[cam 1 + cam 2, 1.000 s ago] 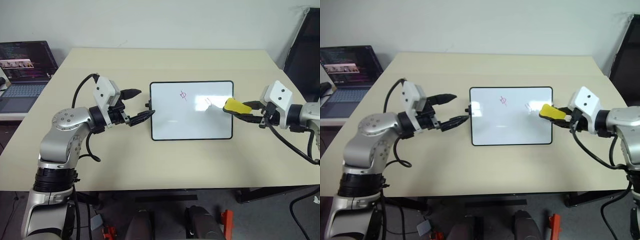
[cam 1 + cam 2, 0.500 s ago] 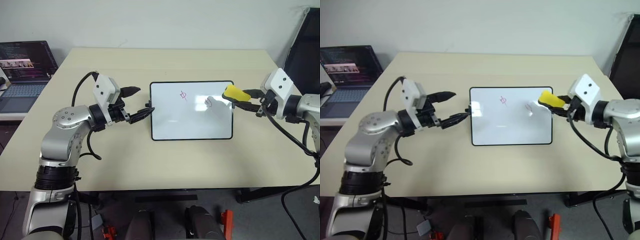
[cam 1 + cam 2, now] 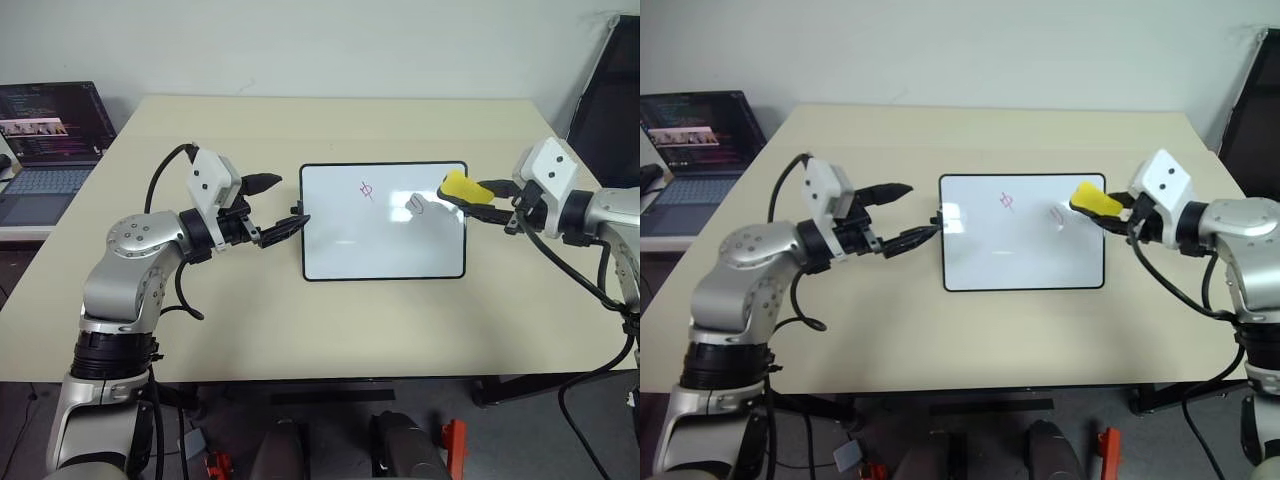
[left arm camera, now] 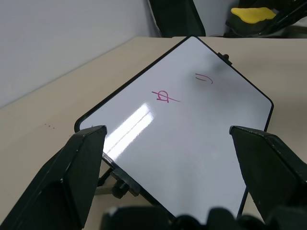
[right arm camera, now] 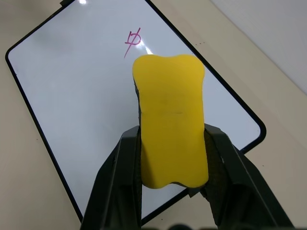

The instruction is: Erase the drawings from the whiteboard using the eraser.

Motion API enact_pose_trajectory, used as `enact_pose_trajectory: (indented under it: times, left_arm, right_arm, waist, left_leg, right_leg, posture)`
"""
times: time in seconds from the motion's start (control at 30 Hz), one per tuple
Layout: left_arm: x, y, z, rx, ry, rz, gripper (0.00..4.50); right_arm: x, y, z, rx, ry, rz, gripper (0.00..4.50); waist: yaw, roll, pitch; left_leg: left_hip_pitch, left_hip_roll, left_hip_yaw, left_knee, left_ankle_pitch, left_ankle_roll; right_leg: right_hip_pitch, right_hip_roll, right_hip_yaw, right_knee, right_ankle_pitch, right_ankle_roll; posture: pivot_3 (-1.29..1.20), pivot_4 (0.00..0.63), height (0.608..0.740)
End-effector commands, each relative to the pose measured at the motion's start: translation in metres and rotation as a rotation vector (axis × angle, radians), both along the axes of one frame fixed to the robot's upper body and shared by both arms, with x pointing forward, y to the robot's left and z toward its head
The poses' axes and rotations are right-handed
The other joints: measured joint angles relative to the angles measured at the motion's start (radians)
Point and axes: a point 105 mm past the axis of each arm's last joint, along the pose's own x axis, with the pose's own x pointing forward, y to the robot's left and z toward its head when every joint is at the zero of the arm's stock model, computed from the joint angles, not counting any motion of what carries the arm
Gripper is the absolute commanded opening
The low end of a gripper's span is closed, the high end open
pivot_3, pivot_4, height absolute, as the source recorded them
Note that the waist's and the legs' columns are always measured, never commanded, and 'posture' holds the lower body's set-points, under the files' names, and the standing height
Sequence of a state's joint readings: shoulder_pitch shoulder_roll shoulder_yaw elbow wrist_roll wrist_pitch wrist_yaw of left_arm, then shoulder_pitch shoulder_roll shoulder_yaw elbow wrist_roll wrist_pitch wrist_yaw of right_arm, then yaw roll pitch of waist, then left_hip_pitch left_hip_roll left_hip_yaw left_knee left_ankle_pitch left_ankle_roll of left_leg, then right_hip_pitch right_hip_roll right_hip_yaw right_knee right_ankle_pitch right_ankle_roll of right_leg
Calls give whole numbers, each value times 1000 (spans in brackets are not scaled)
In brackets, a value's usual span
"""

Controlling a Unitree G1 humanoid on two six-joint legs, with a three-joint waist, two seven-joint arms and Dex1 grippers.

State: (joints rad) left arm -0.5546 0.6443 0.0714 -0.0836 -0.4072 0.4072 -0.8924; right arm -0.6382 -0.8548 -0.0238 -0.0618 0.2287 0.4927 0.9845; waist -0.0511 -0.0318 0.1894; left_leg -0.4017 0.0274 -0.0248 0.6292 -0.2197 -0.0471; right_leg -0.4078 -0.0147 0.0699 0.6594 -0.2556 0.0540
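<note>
Yellow eraser sits clamped between the two black fingers of the right gripper, which is closed tightly on its sides; the right wrist view confirms the block protruding forward past the fingertips. The eraser is positioned over the right edge of the whiteboard, near that edge's far corner; whether it touches the surface cannot be determined. The whiteboard lies flat at the middle of the beige table, its thin black frame intact. Two red drawings are present on the board: a looped symbol with a stroke through it in the far central area, and a fainter curved mark just beside the eraser, on its left. The left wrist view shows both marks, the looped one and the curved one. The left gripper is level with the board's left edge, fingers spread apart and holding nothing; the lower fingertip lies at or just beside the small black knob on the frame's left side, contact not confirmed. A laptop with a lit screen stands on a separate surface beyond the table's left side, well apart from the board.
</note>
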Motion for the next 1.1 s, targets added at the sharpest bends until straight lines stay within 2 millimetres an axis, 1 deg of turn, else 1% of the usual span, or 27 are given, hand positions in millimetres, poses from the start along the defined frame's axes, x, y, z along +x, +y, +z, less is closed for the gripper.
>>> enact_pose_trajectory:
  times: [0.03,0.1,0.17,0.2,0.27,0.33,0.37,0.43,0.53,0.73,0.83,0.97,1.03,1.1]
  left_arm:
    - [-3,-2,10,8,-50,-9,4500]
    - [-3,-3,8,7,-44,-13,4500]
    - [-2,-6,7,4,-43,-16,4500]
    - [-2,-7,7,2,-43,-18,4500]
    - [-3,-11,7,-4,-40,-28,4500]
    - [-3,-12,5,-4,-36,-34,4500]
    - [-3,-13,5,-3,-36,-35,4500]
    - [-4,-13,5,-2,-36,-36,4500]
    - [-5,-13,6,-2,-36,-37,4500]
    - [-8,-11,7,1,-42,-24,4500]
    - [-8,-9,8,2,-46,-11,4500]
    - [-10,-8,8,1,-47,-5,4500]
    - [-10,-8,7,0,-46,-5,4500]
    - [-11,-8,7,1,-45,-4,4500]
  right_arm:
    - [-1,28,22,52,-97,81,1327]
    - [1,49,27,97,-135,117,1327]
    - [11,68,23,93,-176,113,1327]
    - [15,74,22,85,-193,109,1327]
    - [30,89,15,81,-218,78,1327]
    - [46,101,5,69,-231,38,1327]
    - [51,106,1,67,-232,30,1327]
    - [59,108,-5,57,-231,6,1327]
    - [69,106,-10,49,-226,-38,1326]
    - [85,99,-29,28,-186,-102,1326]
    - [82,103,-52,-21,-121,-61,1326]
    - [65,113,-82,-88,-9,52,1326]
    - [55,115,-93,-131,23,106,1326]
    - [48,117,-96,-138,46,140,1326]
  waist:
    - [0,0,0]
    - [-8,0,0]
    - [-10,0,0]
    - [-9,0,0]
    - [-6,0,0]
    - [-6,0,0]
    - [-6,0,0]
    - [-1,0,0]
    - [5,0,0]
    - [-3,0,0]
    - [-6,0,0]
    - [-6,-1,-1]
    - [-6,-1,-1]
    - [-6,-1,-1]
  left_leg:
    - [0,0,0,0,0,0]
    - [0,0,0,0,0,0]
    - [1,1,0,0,0,0]
    - [1,1,0,0,0,0]
    - [1,1,-1,1,0,0]
    - [1,0,0,1,0,0]
    - [1,0,0,1,0,0]
    - [0,0,0,1,0,0]
    - [-1,0,-1,0,0,0]
    - [-1,0,-1,0,0,0]
    - [1,0,-1,0,0,0]
    - [3,0,-1,1,0,0]
    - [3,0,-1,1,0,0]
    - [4,0,-1,1,0,0]
  right_leg:
    - [0,0,0,0,0,0]
    - [0,0,0,1,0,0]
    - [0,1,1,2,0,0]
    - [0,1,1,3,0,0]
    - [0,1,0,3,0,0]
    - [0,1,0,3,2,-4]
    - [0,1,0,3,2,-4]
    - [0,1,0,3,3,-5]
    - [-2,0,-1,2,3,-5]
    - [-2,0,-1,4,3,-5]
    - [-1,0,0,4,3,-5]
    - [1,1,0,4,3,-5]
    - [2,1,0,4,3,-5]
    - [2,1,0,4,3,-5]
  posture:
    - [0,150,740]
    - [0,150,740]
    - [0,150,740]
    - [0,150,740]
    - [0,150,740]
    - [0,150,740]
    - [0,150,740]
    - [0,150,740]
    - [0,150,740]
    - [0,150,740]
    - [0,150,740]
    - [0,150,740]
    - [0,150,740]
    - [0,150,740]
